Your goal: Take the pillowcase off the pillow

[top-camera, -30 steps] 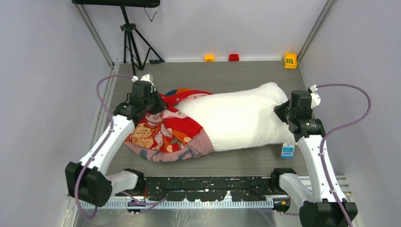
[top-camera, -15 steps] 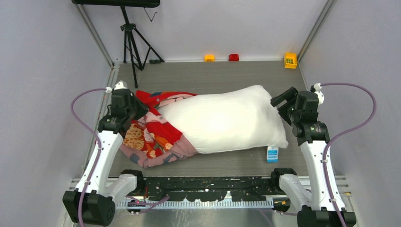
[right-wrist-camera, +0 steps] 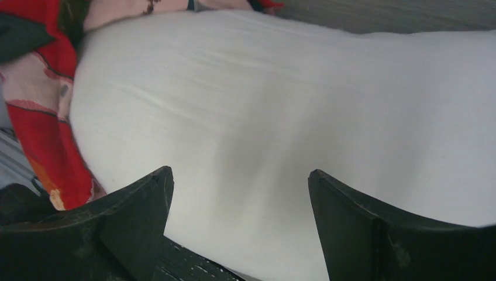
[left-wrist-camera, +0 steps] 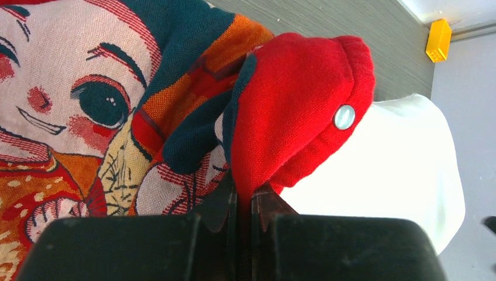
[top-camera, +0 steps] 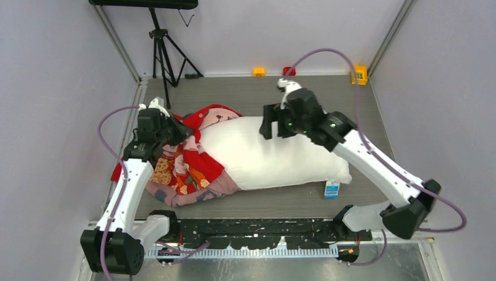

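At left of bench (top-camera: 245, 93): left end effector (left-wrist-camera: 244, 202), pinched flat on a red fold of pillowcase (top-camera: 187, 167), no gap between its fingers. Just past the grip, on the same red hem: a round silver snap (left-wrist-camera: 344, 116).

Lengthwise across mid-bench: pillow (top-camera: 281, 155), white and plump, mostly bare. Covered at its left end only, with the pillowcase bunched there and pinkish lining turned out along the near edge. At the near right corner: small blue tag (top-camera: 331, 189), resting on the bench.

Over the far middle of the pillow: right end effector (right-wrist-camera: 240, 181), spread wide, gripping nothing. Touching the white cloth or just above it: cannot tell.

Along the far wall: orange block (top-camera: 258, 71), red block (top-camera: 289, 71), yellow block (top-camera: 359, 74). In the far left corner: black tripod (top-camera: 161, 52).
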